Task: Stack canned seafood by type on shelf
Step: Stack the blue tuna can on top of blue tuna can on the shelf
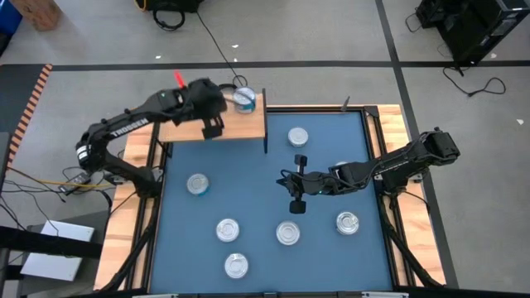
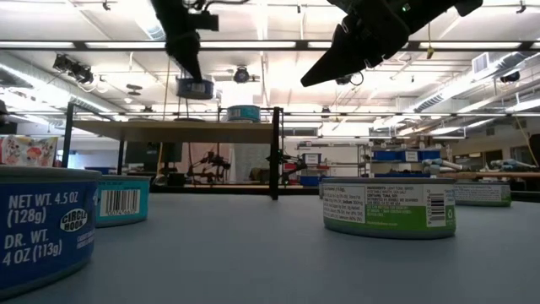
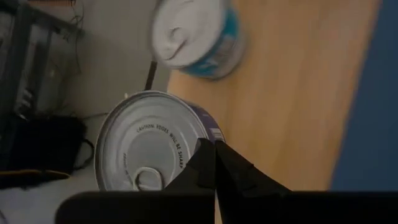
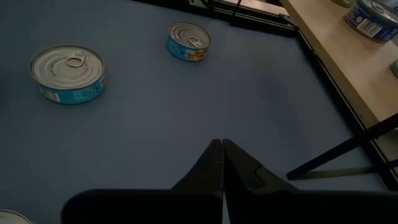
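Note:
The shelf (image 1: pixel 244 124) is a light wood board on thin black legs at the table's far left. One can (image 1: pixel 243 99) with a bluish side stands on it near its far edge; the low view shows that can (image 2: pixel 245 112) too. My left gripper (image 3: pixel 216 149) is above the shelf, shut on a second can (image 3: pixel 149 143) with a silvery lid. In the low view this can (image 2: pixel 195 87) hangs clear above the board. My right gripper (image 4: pixel 221 144) hovers shut over the middle of the blue tabletop (image 1: pixel 248 190), holding nothing. Several more cans lie on the table. My left gripper meets the can at the edge of its lid (image 3: pixel 208 134), to one side of the pull tab (image 3: pixel 146 179). The fingers slant down onto it from above. They hide the exact place of contact. The can hangs below the fingertips, lifted clear of the shelf.
Loose cans stand on the blue tabletop at the far right (image 1: pixel 298 136), the left (image 1: pixel 197 184) and along the near side (image 1: pixel 228 229), (image 1: pixel 288 233), (image 1: pixel 348 222). Wooden rails (image 1: pixel 389 116) border the table. Open tabletop lies between the shelf and the near cans.

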